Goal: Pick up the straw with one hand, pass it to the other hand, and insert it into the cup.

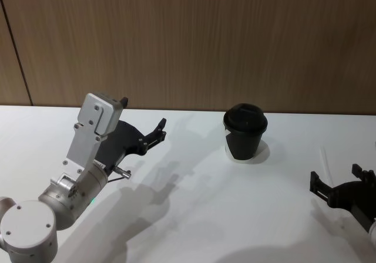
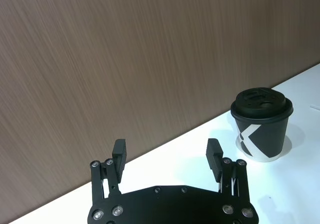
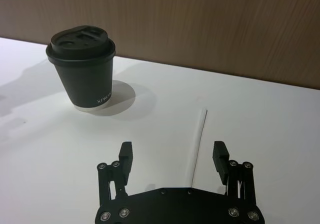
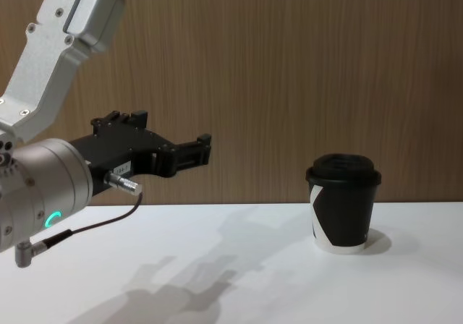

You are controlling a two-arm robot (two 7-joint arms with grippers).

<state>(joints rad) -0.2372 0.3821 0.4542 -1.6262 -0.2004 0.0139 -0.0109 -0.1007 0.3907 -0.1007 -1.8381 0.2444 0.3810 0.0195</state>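
The black cup [image 1: 245,132] with its black lid stands upright on the white table, at the middle right. The thin white straw [image 3: 200,136] lies flat on the table to the cup's right, faint in the head view [image 1: 324,159]. My right gripper [image 1: 336,176] hovers open just behind the straw's near end, and in the right wrist view [image 3: 172,154] the straw runs between its fingers. The other hand, my left gripper [image 1: 155,135] with the silver wrist and green ring, is raised open and empty to the left of the cup [image 4: 343,205].
A wood-panelled wall [image 1: 194,40] runs close behind the table's far edge. The white tabletop [image 1: 200,204] stretches between the two arms, with the cup and shadows on it.
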